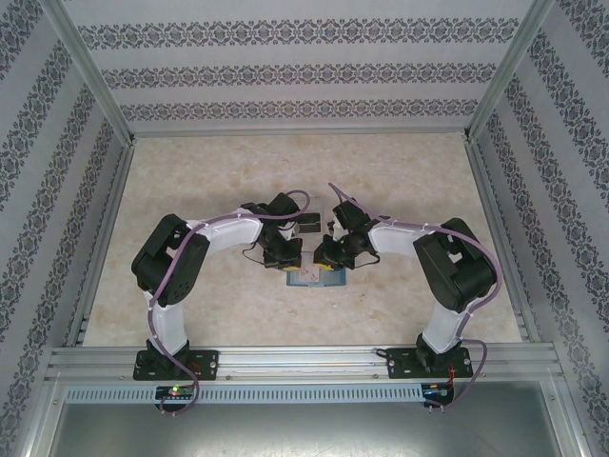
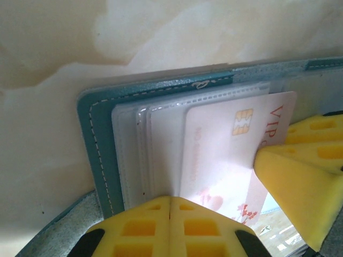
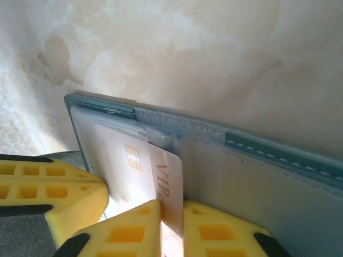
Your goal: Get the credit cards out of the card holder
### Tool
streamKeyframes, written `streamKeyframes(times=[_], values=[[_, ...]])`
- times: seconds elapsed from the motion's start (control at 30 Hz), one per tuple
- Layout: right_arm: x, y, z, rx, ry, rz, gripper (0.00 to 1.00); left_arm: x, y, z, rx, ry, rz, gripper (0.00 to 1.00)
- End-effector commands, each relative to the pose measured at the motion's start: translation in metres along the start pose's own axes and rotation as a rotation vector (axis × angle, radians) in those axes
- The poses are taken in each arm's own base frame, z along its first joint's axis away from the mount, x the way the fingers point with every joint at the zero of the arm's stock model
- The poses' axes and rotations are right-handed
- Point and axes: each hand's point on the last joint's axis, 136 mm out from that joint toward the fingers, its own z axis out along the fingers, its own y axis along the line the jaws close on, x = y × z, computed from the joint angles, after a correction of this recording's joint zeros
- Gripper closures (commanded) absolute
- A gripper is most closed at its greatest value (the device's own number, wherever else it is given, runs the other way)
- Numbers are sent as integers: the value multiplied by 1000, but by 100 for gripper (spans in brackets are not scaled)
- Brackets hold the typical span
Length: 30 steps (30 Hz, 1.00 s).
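The teal card holder lies open and flat on the pale tabletop. In the top view it is a little toward 6 o'clock from the middle. Both arms reach in to it, the left one from 9 o'clock and the right one from 3 o'clock.

The left claw is closed. Its two yellow fingers are tight together with nothing between them. The tips are at the near edge of the clear pockets, but I cannot tell if they press down.

A white credit card with a gold chip and the red letters "VIP" sticks part way out of a pocket, toward 3 o'clock in the left wrist view. The right claw is closing on the edge of this card, with one yellow finger on each side.
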Motion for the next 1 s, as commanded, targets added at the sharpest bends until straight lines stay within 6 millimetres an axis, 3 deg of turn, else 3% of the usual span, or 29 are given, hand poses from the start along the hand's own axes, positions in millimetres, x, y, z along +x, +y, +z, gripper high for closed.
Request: streamKeyframes(times=[0.0,0.57,0.97], values=[[0,0,-3,-1,-19,-6,86,25,30,21,-128,96,-16,100],[-1,-34,-28,226,-58,-43,90,25,30,21,-129,98,-15,100],[-5,-40,-43,328,-81,-83,90,26,30,21,-129,101,-15,100]])
